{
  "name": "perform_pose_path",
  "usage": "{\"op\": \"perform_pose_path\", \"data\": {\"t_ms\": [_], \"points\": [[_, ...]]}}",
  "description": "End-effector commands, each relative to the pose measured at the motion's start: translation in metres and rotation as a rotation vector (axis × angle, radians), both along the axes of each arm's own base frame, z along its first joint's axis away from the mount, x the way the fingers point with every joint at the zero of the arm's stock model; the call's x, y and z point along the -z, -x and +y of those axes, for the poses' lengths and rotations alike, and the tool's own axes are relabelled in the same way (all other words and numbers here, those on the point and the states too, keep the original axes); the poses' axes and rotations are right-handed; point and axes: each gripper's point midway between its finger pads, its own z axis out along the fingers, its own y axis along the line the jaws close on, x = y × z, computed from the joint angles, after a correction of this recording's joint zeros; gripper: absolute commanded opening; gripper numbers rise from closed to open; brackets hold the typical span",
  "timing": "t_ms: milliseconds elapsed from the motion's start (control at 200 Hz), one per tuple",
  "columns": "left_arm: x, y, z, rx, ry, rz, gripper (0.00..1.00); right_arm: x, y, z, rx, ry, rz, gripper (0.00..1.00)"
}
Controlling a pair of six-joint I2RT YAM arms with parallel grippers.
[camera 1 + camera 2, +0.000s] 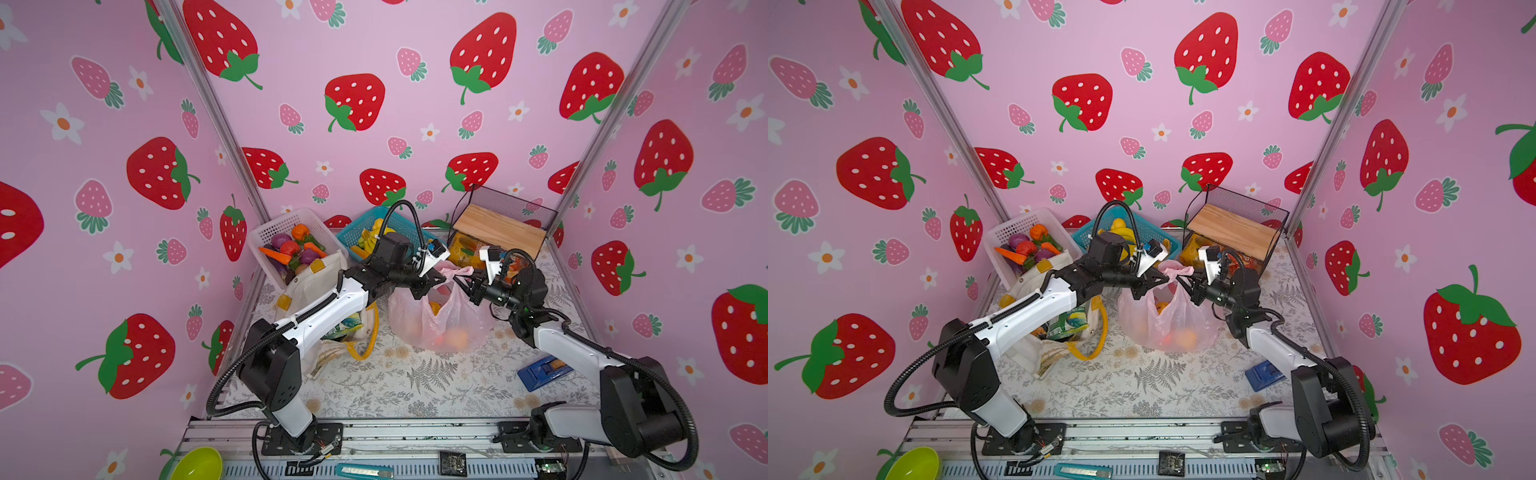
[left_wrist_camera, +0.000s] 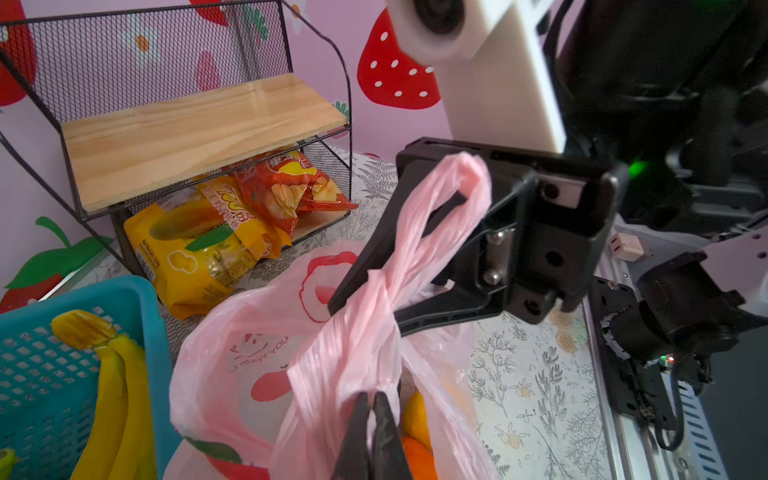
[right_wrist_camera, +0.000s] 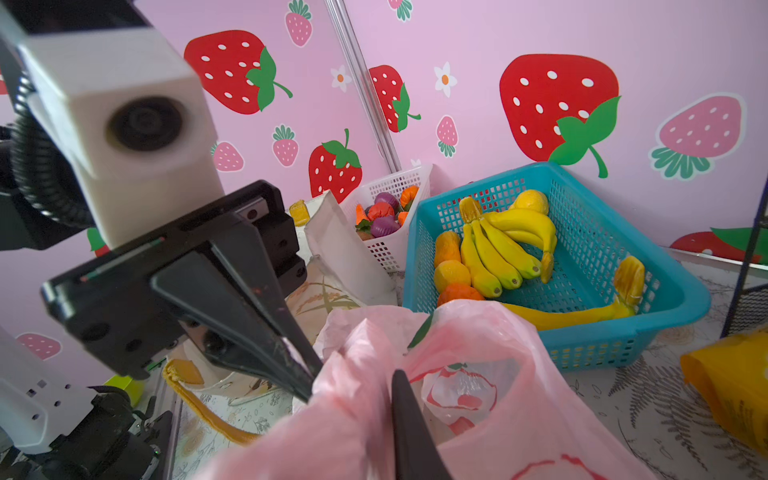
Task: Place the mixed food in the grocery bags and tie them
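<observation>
Left end effector point(image 2: 370, 432) is clamping shut on the twisted handle plastic of the pink plastic bag point(image 1: 436, 324), which is sitting mid-desk point(image 1: 415, 386) with oranges point(image 1: 455, 337) inside. Right end effector point(image 2: 365, 318) is facing it, jaws slightly parted, a handle loop draping over one finger. I am seeing the canvas tote point(image 1: 309, 278) lying just left, and the blue basket point(image 3: 665, 291) of bananas point(image 3: 498, 245) sitting behind.

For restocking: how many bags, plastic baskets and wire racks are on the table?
Bags: 2 (white canvas tote with yellow handles, translucent pink plastic bag)
Baskets: 2 (white plastic lattice basket, blue plastic lattice basket)
Black wire-mesh rack, wooden shelf: 1
Total: 5
</observation>
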Motion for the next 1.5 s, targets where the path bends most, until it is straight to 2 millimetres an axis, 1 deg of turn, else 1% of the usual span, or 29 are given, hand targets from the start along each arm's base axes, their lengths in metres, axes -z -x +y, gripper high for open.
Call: {"op": "perform_pose_path", "data": {"t_ms": [0,70,170,305,405,540,730,860,965,1105,1210,1241,1331,1376,1431,1471,1481,1496], "points": [[-0.009,-0.01,-0.001,-0.056,0.051,-0.025,0.0,0.0,-0.002,-0.002,0.012,-0.003,-0.009,0.17],[-0.007,-0.006,-0.005,-0.046,0.061,-0.012,0.0,0.002,-0.002,-0.001,0.008,0.001,-0.008,0.19],[-0.002,-0.007,-0.006,-0.056,0.061,0.003,0.0,0.004,-0.002,-0.002,0.002,0.011,-0.01,0.22],[0.005,-0.005,-0.007,-0.057,0.049,0.011,0.0,0.003,0.0,-0.007,0.001,0.014,-0.02,0.28],[0.006,-0.003,-0.009,-0.055,0.05,0.012,0.0,0.001,0.004,-0.006,-0.017,0.01,-0.024,0.32],[0.007,-0.006,-0.009,-0.076,0.044,0.013,0.0,-0.001,0.011,-0.007,-0.037,0.009,-0.034,0.39],[0.01,-0.002,-0.013,-0.068,0.034,0.011,0.0,-0.003,0.015,-0.007,-0.043,-0.019,-0.022,0.49],[0.01,-0.001,-0.016,-0.071,0.037,0.016,0.0,-0.003,0.015,-0.007,-0.043,-0.026,-0.021,0.51],[0.009,0.004,-0.02,-0.054,0.035,0.008,0.0,-0.003,0.009,-0.009,-0.005,-0.034,-0.003,0.51],[0.012,0.008,-0.022,-0.044,0.024,0.006,0.0,-0.004,0.003,-0.006,0.01,-0.042,0.013,0.5],[0.015,0.011,-0.023,-0.044,0.016,0.013,0.0,-0.003,0.002,0.0,-0.003,-0.043,0.014,0.45],[0.017,0.011,-0.023,-0.045,0.013,0.014,0.0,-0.001,0.002,0.001,-0.006,-0.041,0.016,0.43],[0.023,0.014,-0.023,-0.045,0.002,0.02,0.0,-0.002,0.002,0.002,-0.008,-0.039,0.004,0.27],[0.026,0.016,-0.023,-0.041,-0.004,0.027,0.01,-0.004,0.003,0.003,-0.011,-0.04,-0.009,0.21],[0.032,0.02,-0.023,-0.035,-0.014,0.041,0.04,-0.008,0.002,0.003,-0.011,-0.041,-0.029,0.18],[0.037,0.023,-0.021,-0.035,-0.023,0.053,0.05,-0.012,0.002,0.003,-0.012,-0.04,-0.045,0.18],[0.039,0.024,-0.021,-0.034,-0.025,0.056,0.08,-0.011,0.002,0.003,-0.012,-0.039,-0.047,0.17],[0.04,0.025,-0.021,-0.033,-0.026,0.06,0.1,-0.012,0.001,0.003,-0.012,-0.038,-0.051,0.17]]}}
